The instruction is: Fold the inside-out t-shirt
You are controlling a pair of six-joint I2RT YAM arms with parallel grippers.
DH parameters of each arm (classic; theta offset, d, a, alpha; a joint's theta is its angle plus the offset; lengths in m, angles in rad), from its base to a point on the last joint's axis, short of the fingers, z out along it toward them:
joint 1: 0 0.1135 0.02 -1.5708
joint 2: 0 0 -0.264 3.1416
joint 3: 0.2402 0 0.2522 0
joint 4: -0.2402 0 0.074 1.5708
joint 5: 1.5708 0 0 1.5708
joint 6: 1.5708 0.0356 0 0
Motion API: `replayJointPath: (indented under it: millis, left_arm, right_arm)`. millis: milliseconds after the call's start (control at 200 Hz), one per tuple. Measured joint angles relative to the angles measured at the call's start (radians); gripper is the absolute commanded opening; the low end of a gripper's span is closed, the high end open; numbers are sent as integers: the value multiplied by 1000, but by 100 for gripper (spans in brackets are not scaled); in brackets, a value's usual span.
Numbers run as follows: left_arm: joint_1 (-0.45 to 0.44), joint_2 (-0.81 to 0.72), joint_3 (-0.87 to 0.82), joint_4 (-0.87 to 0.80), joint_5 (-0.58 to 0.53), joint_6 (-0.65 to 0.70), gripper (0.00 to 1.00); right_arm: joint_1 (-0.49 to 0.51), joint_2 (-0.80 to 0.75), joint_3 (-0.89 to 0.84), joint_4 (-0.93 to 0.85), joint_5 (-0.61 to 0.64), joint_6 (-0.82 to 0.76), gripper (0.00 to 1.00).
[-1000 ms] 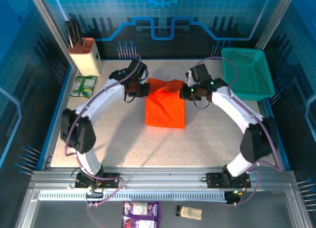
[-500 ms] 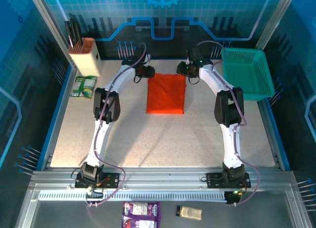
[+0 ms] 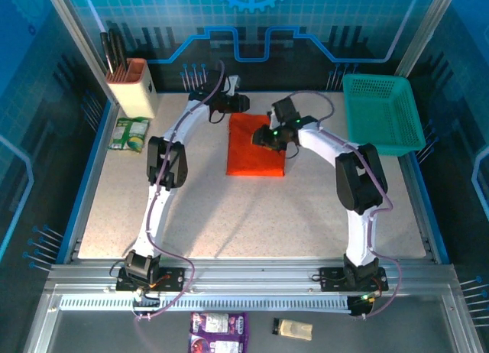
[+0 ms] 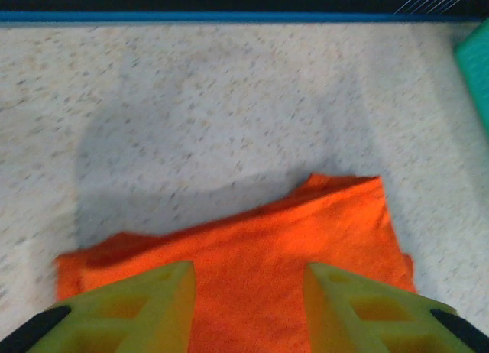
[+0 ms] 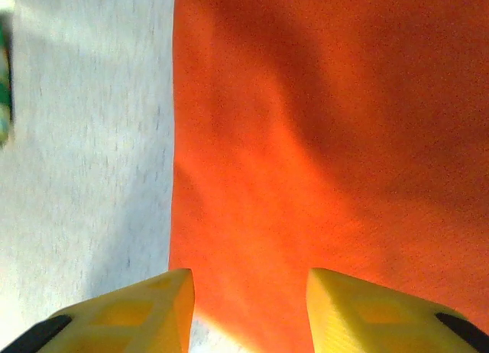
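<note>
The bright orange t-shirt [image 3: 254,158] lies flat on the table as a folded rectangle, towards the back middle. My left gripper [image 3: 241,104] hovers at the shirt's far edge. In the left wrist view it [image 4: 248,280] is open, its yellow fingers [image 4: 153,299] spread above the cloth [image 4: 252,238] with nothing held. My right gripper [image 3: 261,137] sits over the upper right part of the shirt. In the right wrist view it [image 5: 248,288] is open too, above the cloth [image 5: 328,139] near one straight side edge.
A teal mesh basket [image 3: 382,112] stands at the back right, close to the right arm. A knife block [image 3: 134,85] and a green packet [image 3: 130,133] sit at the back left. Bare speckled tabletop [image 3: 252,215] lies in front of the shirt.
The raised fold was carried back and laid flat, and the shirt is now a neat rectangle. The right gripper has since moved from the far corner inward over the cloth. Both grippers stand open.
</note>
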Motion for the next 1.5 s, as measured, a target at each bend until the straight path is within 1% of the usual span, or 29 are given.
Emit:
replayJointPath:
  millis: [90,180,305,375,435,510,585,675,845,1011,1101,1216,1311,1411,1501]
  left_arm:
    - [11,58,25,45,49,-67,43]
    - [26,104,25,66,82,-124,43]
    - [42,146,25,68,123,-178,40]
    - [48,142,15,70,144,-192,39]
    - [49,120,-36,86,155,-195,39]
    - [49,55,-156,124,165,-194,39]
    - [48,-42,-326,158,169,-196,38]
    - [48,-158,-532,215,169,-210,37]
    - [48,-361,-892,338,169,-258,36]
    - [46,-541,-1196,453,169,-304,36]
    - [46,-635,-1335,489,169,-324,35]
    - [43,-731,-1463,502,169,-348,35]
    - [35,-799,-1514,480,169,-354,36]
    - [19,-865,-1509,426,154,-342,36]
    - [1,-895,-1444,335,119,-310,36]
  right_arm:
    - [34,1,-84,33,-56,37,43]
    - [36,2,-133,46,-91,59,43]
    - [-3,2,-186,69,-121,62,43]
    - [-41,2,-204,50,-125,46,43]
    - [-80,-8,-209,31,-121,27,43]
    - [-130,-41,-224,0,-95,6,43]
    - [-178,-93,-247,-33,-73,-11,43]
    - [-196,-157,-266,-58,-67,-24,43]
    - [-140,-238,-307,-45,-124,-26,44]
    - [-61,-230,-353,-32,-190,-27,43]
    - [-51,-206,-356,-36,-195,-37,43]
    - [-55,-189,-376,-48,-182,-58,43]
    - [-58,-182,-403,-65,-177,-79,43]
    - [-65,-177,-434,-87,-163,-102,43]
    - [-69,-178,-442,-115,-135,-125,43]
